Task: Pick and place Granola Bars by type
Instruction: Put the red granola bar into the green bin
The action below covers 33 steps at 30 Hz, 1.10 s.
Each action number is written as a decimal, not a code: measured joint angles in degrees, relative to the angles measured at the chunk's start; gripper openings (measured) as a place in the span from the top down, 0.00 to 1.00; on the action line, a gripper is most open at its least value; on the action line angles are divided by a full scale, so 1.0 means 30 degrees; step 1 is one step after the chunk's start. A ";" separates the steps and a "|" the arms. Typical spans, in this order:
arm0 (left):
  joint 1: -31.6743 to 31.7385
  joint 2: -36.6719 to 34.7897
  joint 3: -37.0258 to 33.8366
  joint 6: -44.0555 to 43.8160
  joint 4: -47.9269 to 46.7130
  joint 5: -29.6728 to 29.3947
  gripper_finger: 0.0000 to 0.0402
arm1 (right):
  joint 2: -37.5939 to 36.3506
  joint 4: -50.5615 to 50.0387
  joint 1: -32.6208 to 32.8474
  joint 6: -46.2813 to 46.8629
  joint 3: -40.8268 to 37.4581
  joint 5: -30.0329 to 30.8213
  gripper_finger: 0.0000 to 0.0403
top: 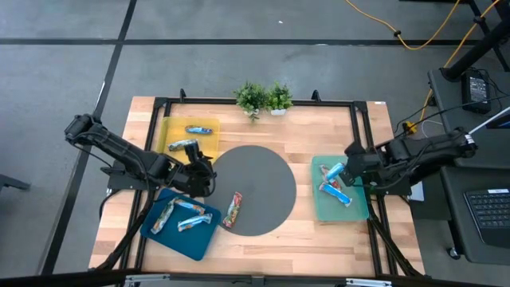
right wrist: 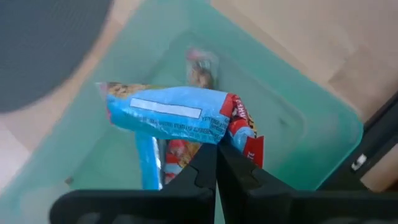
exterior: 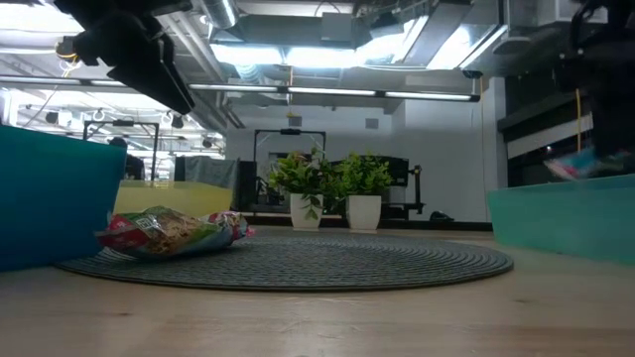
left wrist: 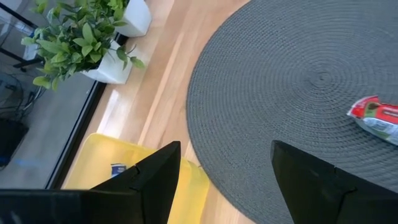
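Wood table w/ grey mat point(top: 255, 187): right gripper point(right wrist: 216, 163) pinches blue bar point(right wrist: 168, 116) by its end seam over green tray point(top: 360, 206) at frame right, light, crinkly, prob. slippery; left gripper point(left wrist: 227, 177) fingers spread.

I count three trays: yellow point(top: 171, 127), blue point(top: 185, 239), green point(top: 357, 209). Two bars point(top: 198, 129) lie in the yellow, three more point(top: 192, 222) in the blue. One red bar point(top: 233, 210) sits on my single grey mat point(top: 263, 171). Over the green I see three bars point(top: 335, 190), one pinched in my right gripper point(right wrist: 216, 163). Two plants point(top: 252, 98) at the back.
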 joint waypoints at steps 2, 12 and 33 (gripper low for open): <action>-0.0230 0.0000 0.0000 -0.0129 0.0000 -0.0033 0.40 | 0.0029 0.0049 0.0000 0.0007 -0.0458 -0.0338 0.97; -0.0547 0.0000 0.0000 -0.0201 -0.0007 -0.0095 0.40 | 0.0017 0.0612 0.0000 0.0013 -0.0610 -0.0085 0.97; -0.0547 0.0000 0.0000 -0.0477 0.0000 -0.0352 0.40 | 0.0490 0.7626 0.0000 -0.5895 -0.0610 -0.0420 0.61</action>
